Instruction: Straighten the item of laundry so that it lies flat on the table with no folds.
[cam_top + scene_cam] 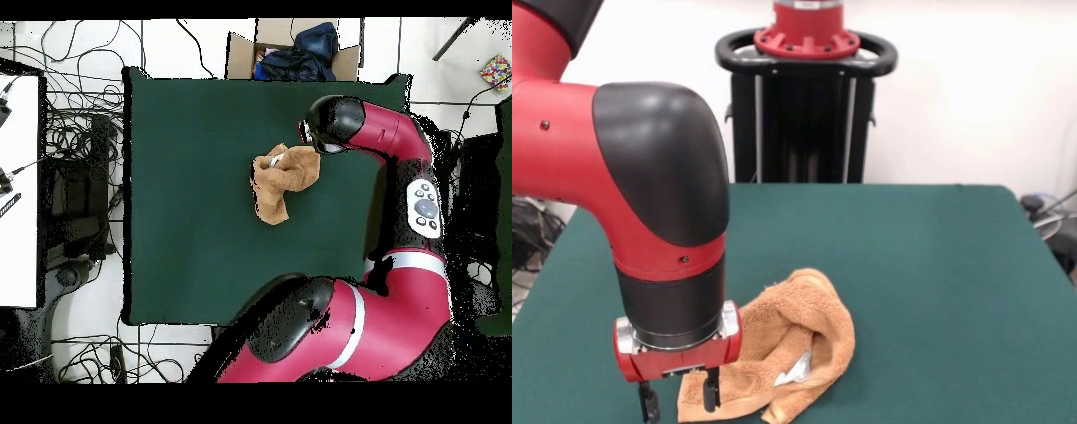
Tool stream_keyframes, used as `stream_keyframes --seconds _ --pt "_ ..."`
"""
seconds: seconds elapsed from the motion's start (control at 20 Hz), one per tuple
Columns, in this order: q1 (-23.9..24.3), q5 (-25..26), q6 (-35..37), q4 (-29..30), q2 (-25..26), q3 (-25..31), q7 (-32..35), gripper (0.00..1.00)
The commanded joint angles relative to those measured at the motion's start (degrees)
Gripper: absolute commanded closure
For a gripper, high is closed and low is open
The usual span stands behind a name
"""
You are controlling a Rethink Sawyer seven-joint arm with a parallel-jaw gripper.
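While the towel (786, 349) lies crumpled near the middle of the table (936, 265), the hand (680, 397) hangs fingers apart at one end of it, one finger against the cloth, nothing clamped. Its long axis runs away from the hand; likely drag outward.

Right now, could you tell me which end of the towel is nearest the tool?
The towel's camera-side end in the front view, at the tool; its humped end lies toward the pedestal.

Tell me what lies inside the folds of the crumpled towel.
A small white tag shows in the hollow of the orange-tan towel. Deeper inside, the folds hide everything. The gripper stands open at the towel's edge on the green table.
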State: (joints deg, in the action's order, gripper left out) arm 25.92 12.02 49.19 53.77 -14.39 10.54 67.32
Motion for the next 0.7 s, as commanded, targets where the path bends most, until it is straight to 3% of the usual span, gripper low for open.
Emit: stream_keyframes --seconds 0.05,0.7 --pt "0.44 2.44 -0.94 6.72 2.17 5.45 -6.54 0.0" --pt "2.66 4.01 -5.4 15.43 1.25 6.57 -6.04 0.0"
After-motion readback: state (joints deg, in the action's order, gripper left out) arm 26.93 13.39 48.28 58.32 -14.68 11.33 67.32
